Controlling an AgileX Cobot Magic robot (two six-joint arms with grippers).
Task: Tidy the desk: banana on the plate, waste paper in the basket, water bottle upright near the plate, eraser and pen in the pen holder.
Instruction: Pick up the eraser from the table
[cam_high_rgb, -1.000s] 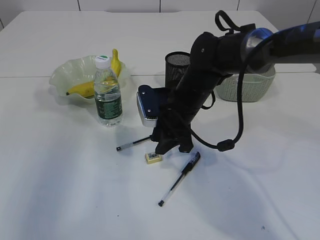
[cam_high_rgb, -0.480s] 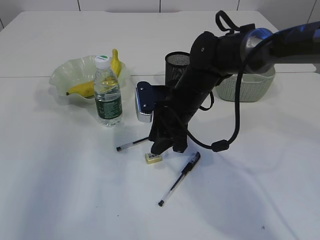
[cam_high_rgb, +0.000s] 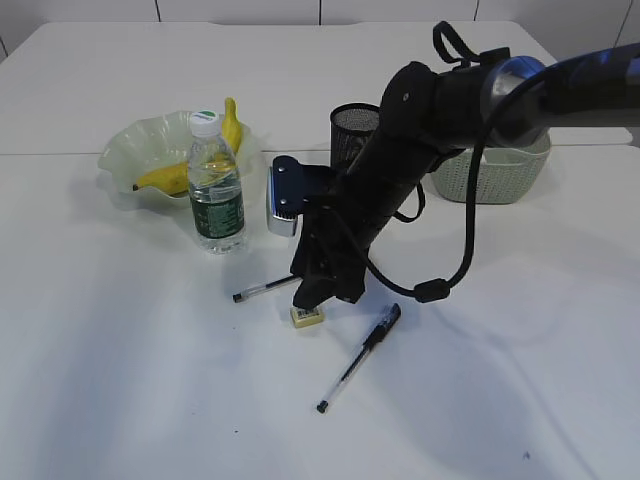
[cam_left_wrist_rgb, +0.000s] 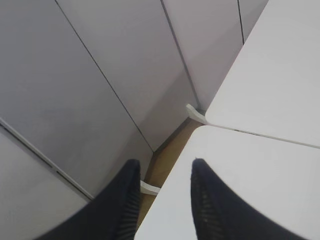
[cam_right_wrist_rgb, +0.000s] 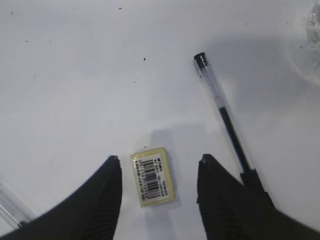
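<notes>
The right claw (cam_right_wrist_rgb: 159, 165) hangs released just above the white table (cam_high_rgb: 120, 380), its two black fingers (cam_right_wrist_rgb: 107, 192) straddling the tiny pale yellow eraser with a barcode sticker (cam_right_wrist_rgb: 152, 176) without touching it. A clear-barrelled black pen (cam_right_wrist_rgb: 225, 120) lies just beside one finger. The left claw (cam_left_wrist_rgb: 162, 172) is released and empty at the table's edge. The yellow banana (cam_high_rgb: 170, 175) lies in the translucent pale green ruffled plate (cam_high_rgb: 125, 145), and the clear water bottle with a white cap (cam_high_rgb: 215, 185) stands upright beside it.

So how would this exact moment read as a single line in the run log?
step: eraser pickup | right hand: open, straddling eraser on desk | left hand: open, idle | banana: on plate | bottle: upright
</notes>
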